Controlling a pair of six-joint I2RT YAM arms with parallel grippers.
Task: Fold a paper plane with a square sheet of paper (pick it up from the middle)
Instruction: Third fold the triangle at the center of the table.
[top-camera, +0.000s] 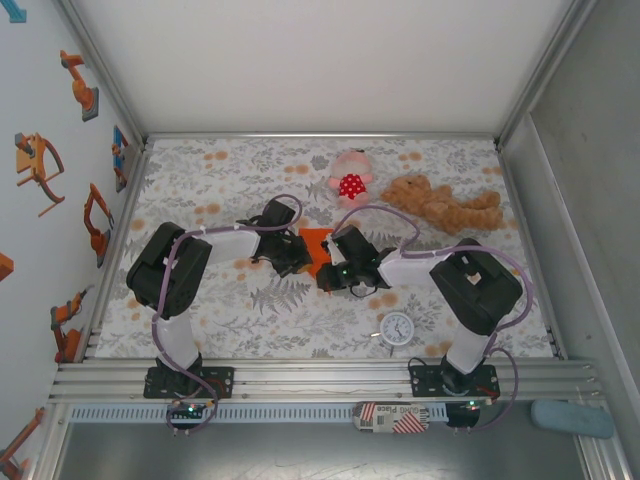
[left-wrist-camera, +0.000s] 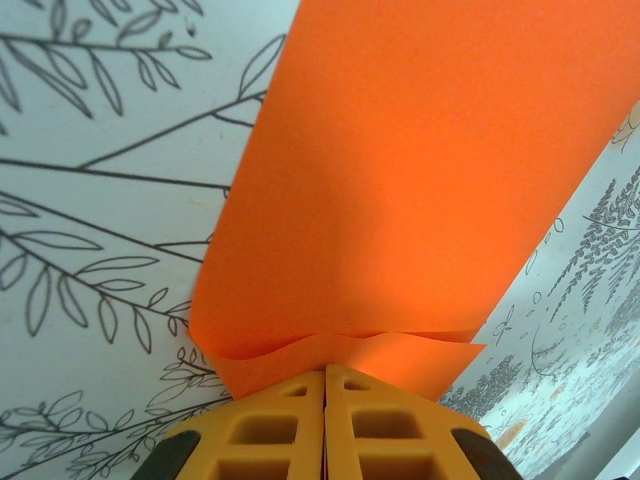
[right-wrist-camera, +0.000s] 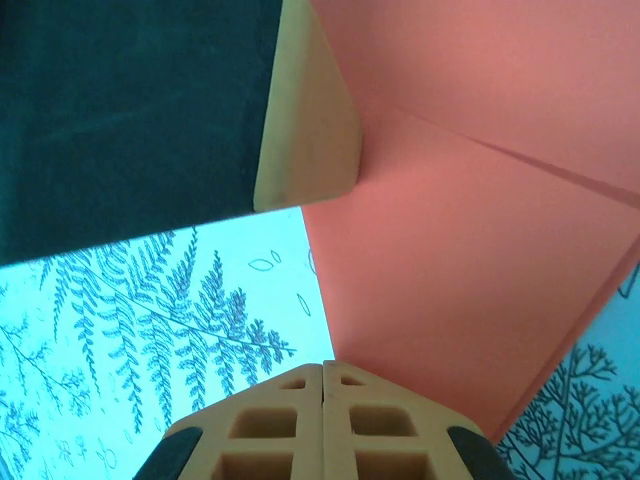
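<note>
The square sheet of paper (top-camera: 315, 243) is bright orange and sits mid-table between my two grippers. In the left wrist view the paper (left-wrist-camera: 420, 180) shows two layers whose wavy near edges run into my left gripper (left-wrist-camera: 325, 372), which is shut on them. My left gripper (top-camera: 300, 251) is at the paper's left side. My right gripper (top-camera: 328, 268) comes in from the right. In the right wrist view my right gripper (right-wrist-camera: 323, 365) is shut, its tips at the near edge of the creased paper (right-wrist-camera: 470, 250). A left finger (right-wrist-camera: 305, 120) meets the paper's left edge.
A pink plush toy with a red spotted front (top-camera: 350, 180) and a brown teddy bear (top-camera: 445, 205) lie at the back of the table. A small white clock (top-camera: 397, 328) sits near the front right. Walls enclose the leaf-patterned table (top-camera: 220, 300).
</note>
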